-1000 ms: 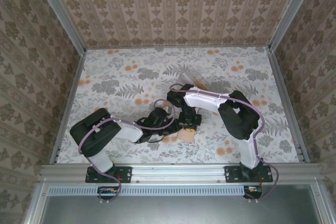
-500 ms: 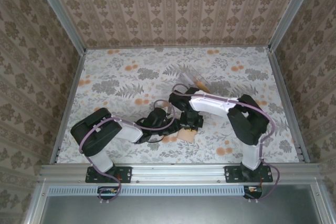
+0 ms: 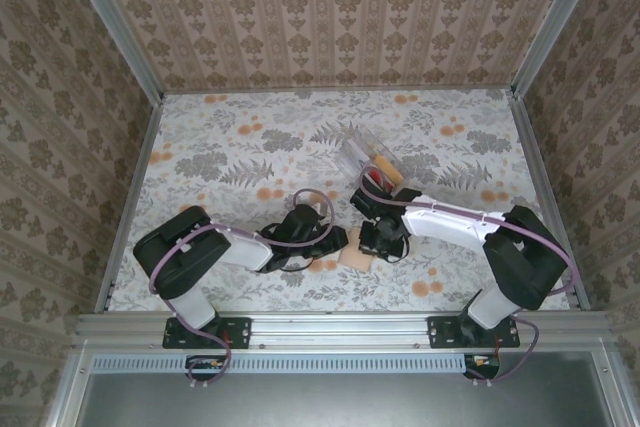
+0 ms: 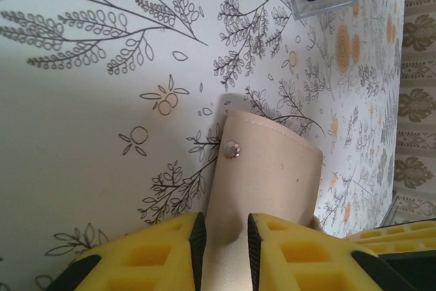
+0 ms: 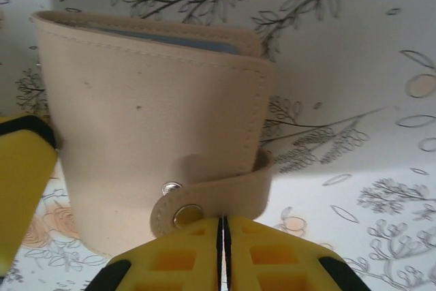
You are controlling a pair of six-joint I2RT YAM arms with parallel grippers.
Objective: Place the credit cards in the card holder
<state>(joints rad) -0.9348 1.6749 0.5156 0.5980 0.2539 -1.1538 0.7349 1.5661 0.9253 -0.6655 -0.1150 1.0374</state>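
Spreading between patterned wallpaper walls (image 3: 330, 17), the flower-printed surface (image 3: 230, 157) carries everything here. The left arm (image 3: 215, 247) lies low and reaches right from its base. The right arm (image 3: 450, 222) stretches left in a long, low line, so the two wrists meet near the middle of the near edge.

A clear plastic tray (image 3: 360, 152) sits just beyond the right wrist. It holds the thin rectangular plastic credit cards (image 3: 383, 171), of which an orange-tan one and a red one show from above. The left wrist view shows dark contents in the tray's corner.

The flat tan leather-like card holder (image 3: 355, 260) lies on the surface between the two wrists, apart from the tray and partly hidden by both.

The left end effector (image 4: 225, 233) is at the card holder's edge, its yellow fingers slightly open and not gripping it. The right end effector (image 5: 223, 236) has its fingers pressed together at the curled strap's tip. I cannot tell whether the strap is pinched.

The strap carries a small metal snap (image 5: 187, 215), and a bluish edge shows inside the holder's open top.
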